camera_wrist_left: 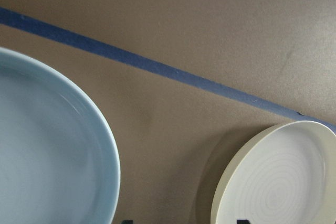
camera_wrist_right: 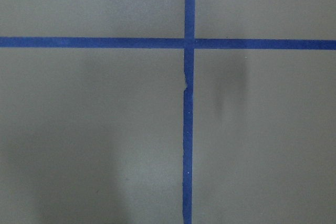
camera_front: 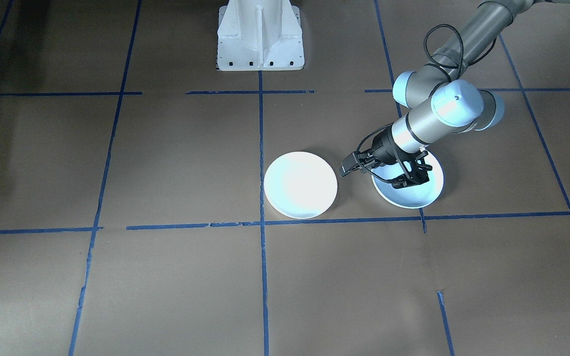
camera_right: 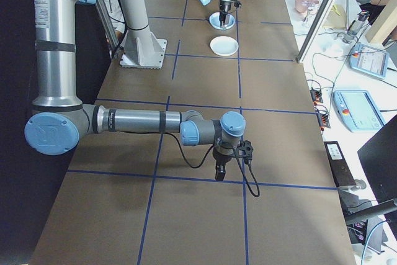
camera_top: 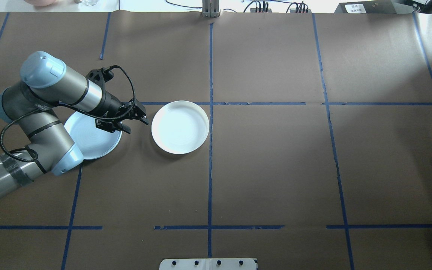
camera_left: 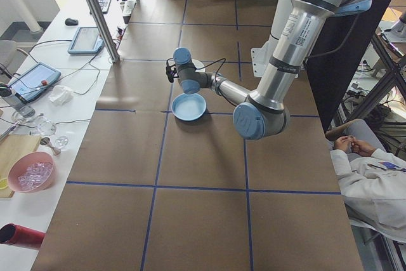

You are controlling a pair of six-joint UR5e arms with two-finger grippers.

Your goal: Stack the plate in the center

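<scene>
L gripper [camera_top: 128, 123] hovered over the blue plate's [camera_top: 88, 142] rim, jaws apart, holding nothing. Cream-rimmed plate [camera_top: 180, 126] lay just beside. R gripper [camera_right: 221, 167]: opening can't be told

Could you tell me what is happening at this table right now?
The robot's left gripper is over the edge of a round pale blue plate, on the side toward a round white plate with a cream rim near the table's middle. The two plates lie apart on the brown paper, not yet stacked. The left gripper is open and is not gripping the blue plate. The right gripper hangs over bare paper far from both plates.
</scene>
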